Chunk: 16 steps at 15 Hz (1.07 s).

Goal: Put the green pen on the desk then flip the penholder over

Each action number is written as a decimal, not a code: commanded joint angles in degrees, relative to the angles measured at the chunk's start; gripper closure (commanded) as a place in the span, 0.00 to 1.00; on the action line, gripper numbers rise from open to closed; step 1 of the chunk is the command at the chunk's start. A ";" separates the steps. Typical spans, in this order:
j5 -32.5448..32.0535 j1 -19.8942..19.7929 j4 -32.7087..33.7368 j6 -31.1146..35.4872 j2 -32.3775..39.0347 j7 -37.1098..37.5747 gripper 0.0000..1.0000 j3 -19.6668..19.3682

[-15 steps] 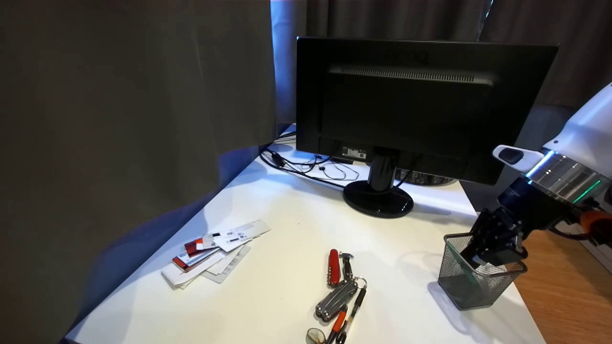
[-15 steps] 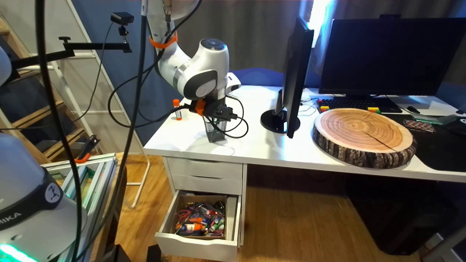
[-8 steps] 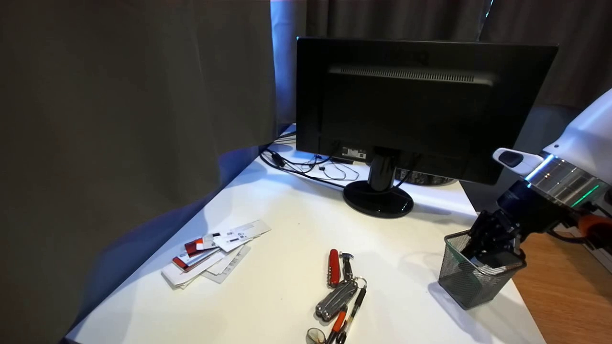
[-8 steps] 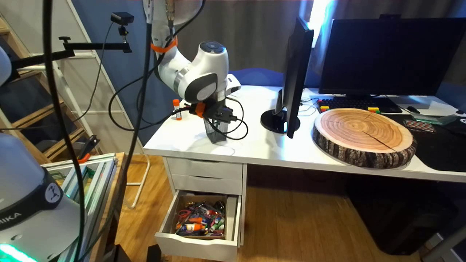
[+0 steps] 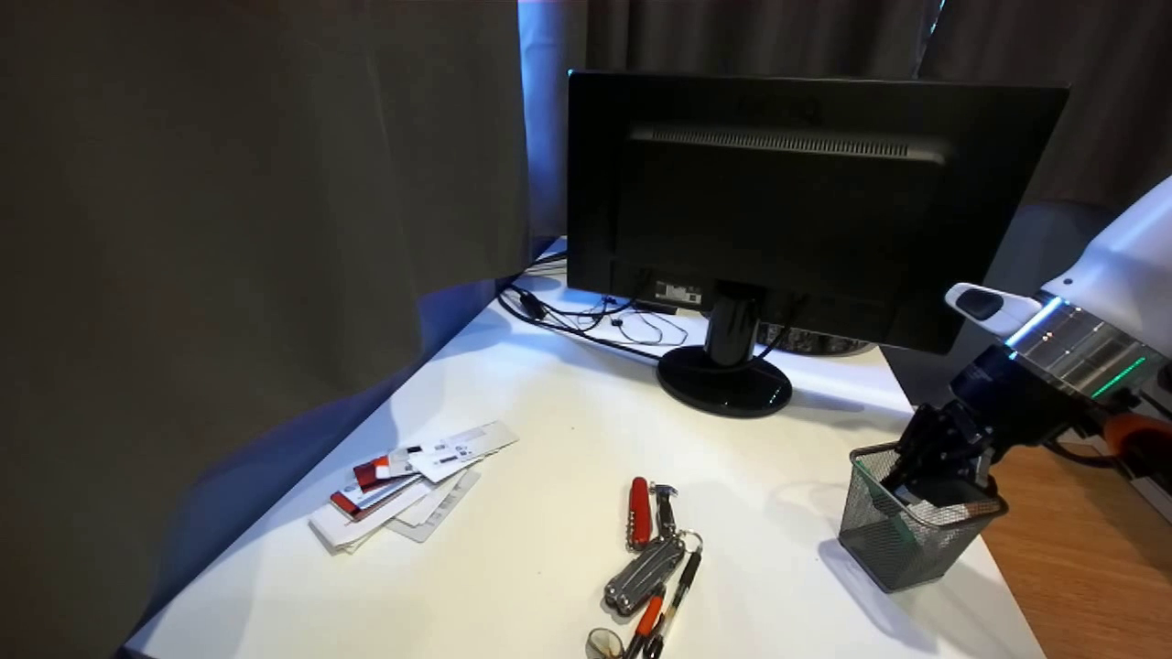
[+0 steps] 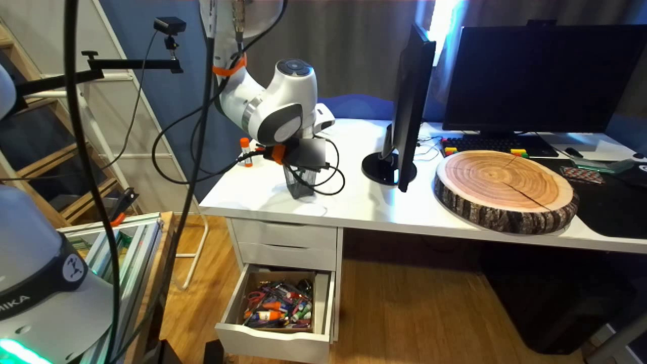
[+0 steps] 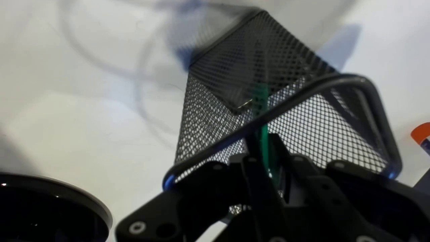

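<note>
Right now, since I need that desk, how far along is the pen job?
Looks done: reaching in; the gripper dips into the penholder. In hand: taking the green pen, which sits between the jaws; I can't tell whether they grip it. Left: laying that pen on the desk, since it's in the penholder, then flipping the penholder, whose open rim faces up.

In an exterior view, 2 black monitors [image 6: 546, 78] stand near a wood-grained disc [image 6: 505, 177].
</note>
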 commanded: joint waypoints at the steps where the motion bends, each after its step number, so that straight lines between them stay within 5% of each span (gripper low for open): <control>1: -2.84 -0.43 -1.08 2.99 -0.70 2.69 0.97 -0.25; 9: -6.65 -2.80 -4.11 6.98 -1.54 4.73 0.97 0.93; 16: -10.07 -3.64 -8.42 11.71 -9.48 8.62 0.97 2.00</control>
